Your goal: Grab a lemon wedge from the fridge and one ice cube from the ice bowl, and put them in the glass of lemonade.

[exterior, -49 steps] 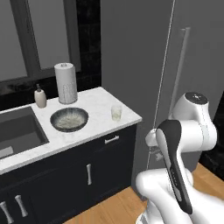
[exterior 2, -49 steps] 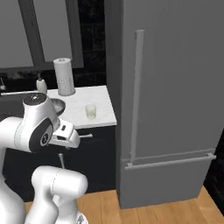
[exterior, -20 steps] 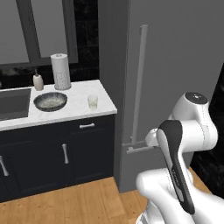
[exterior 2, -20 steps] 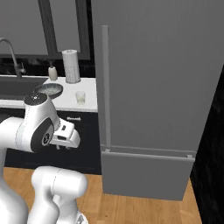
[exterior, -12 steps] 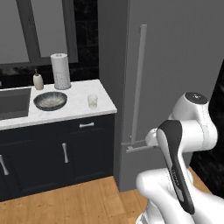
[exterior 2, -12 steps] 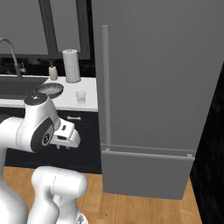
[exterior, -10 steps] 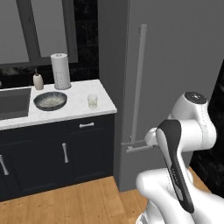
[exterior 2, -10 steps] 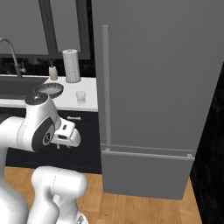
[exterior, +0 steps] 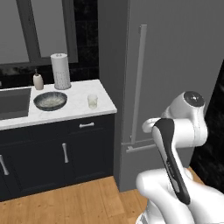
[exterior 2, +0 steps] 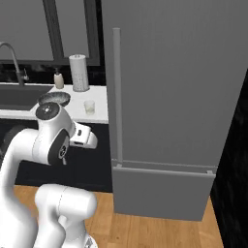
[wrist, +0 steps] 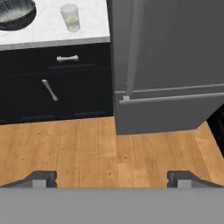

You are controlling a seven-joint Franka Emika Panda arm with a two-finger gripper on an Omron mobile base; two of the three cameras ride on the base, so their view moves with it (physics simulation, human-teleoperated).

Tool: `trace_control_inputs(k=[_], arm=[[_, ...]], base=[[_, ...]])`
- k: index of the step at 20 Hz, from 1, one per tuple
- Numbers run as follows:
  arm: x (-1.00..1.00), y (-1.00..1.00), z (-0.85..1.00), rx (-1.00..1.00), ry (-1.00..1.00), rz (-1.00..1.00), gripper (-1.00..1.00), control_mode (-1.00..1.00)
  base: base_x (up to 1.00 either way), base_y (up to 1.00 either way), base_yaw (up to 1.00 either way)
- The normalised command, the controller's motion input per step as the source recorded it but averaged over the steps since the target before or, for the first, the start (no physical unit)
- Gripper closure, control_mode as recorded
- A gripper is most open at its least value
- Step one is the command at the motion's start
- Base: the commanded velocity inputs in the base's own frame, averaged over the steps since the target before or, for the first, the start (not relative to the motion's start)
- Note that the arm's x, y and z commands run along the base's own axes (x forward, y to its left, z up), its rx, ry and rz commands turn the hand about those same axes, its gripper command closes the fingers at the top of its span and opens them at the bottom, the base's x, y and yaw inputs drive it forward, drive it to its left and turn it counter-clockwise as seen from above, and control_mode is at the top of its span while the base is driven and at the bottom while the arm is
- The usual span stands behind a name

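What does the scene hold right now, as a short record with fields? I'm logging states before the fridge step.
fridge: door shut, long bar handle on its left edge
glass: upright on the counter near the fridge-side end
bowl: on the counter, left of the glass
pincer: open, empty, tips over the wood floor
lemon wedge: not visible, door closed

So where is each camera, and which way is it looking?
Left base view: behind the arm on its left, facing the shut fridge, counter and glass; the white arm rises at lower right.
Right base view: behind on its right, same fridge and glass; the arm rises at lower left.
Hand view: on the hand, looking down at floor and fridge foot; the open gripper shows at the bottom.
All three share fridge, glass and bowl.
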Motion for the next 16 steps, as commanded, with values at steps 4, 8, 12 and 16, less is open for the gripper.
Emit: trace_control_inputs(k=[4,8,12,16], arm=[[0.68,-0.29,0.42,0.00,-0.21,0.00,-1.00,-1.00],[0.64,-0.30,0.46,0.00,-0.20,0.00,-1.00,-1.00],[0.76,-0.19,0.46,0.00,-0.13,0.00,-1.00,-1.00],[0.74,-0.01,0.34,0.00,-0.07,0.00,-1.00,-1.00]], base=[[0.00,0.00,0.00],[0.00,0.00,0.00],[0.00,0.00,0.00],[0.00,0.00,0.00]])
